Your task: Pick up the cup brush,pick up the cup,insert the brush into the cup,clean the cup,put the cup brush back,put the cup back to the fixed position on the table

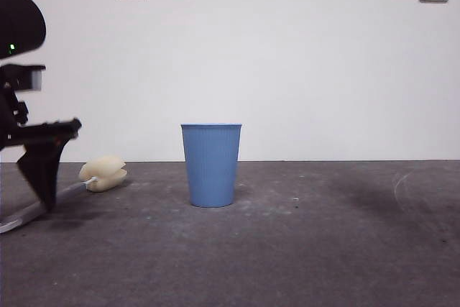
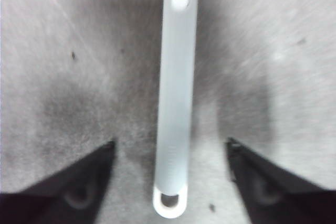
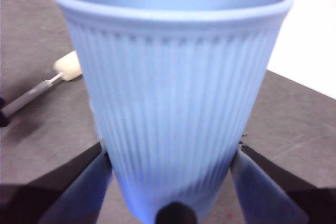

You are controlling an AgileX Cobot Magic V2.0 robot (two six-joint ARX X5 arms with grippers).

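Grey table (image 1: 302, 249) under white wall: cup brush (image 2: 176, 103) lies flat betw. wide-open left gripper (image 2: 170, 148). Cup (image 3: 173, 93) stands mid-table, right gripper (image 3: 170, 156) holds another cup up; slim handle could be missed, cup nudged over.

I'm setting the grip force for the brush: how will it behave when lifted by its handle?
The cup brush probably lifts light. Its slim handle looks rigid and smooth, so it may slip or twist between the left gripper's open jaws. The sponge head looks soft and may droop the far end slightly.
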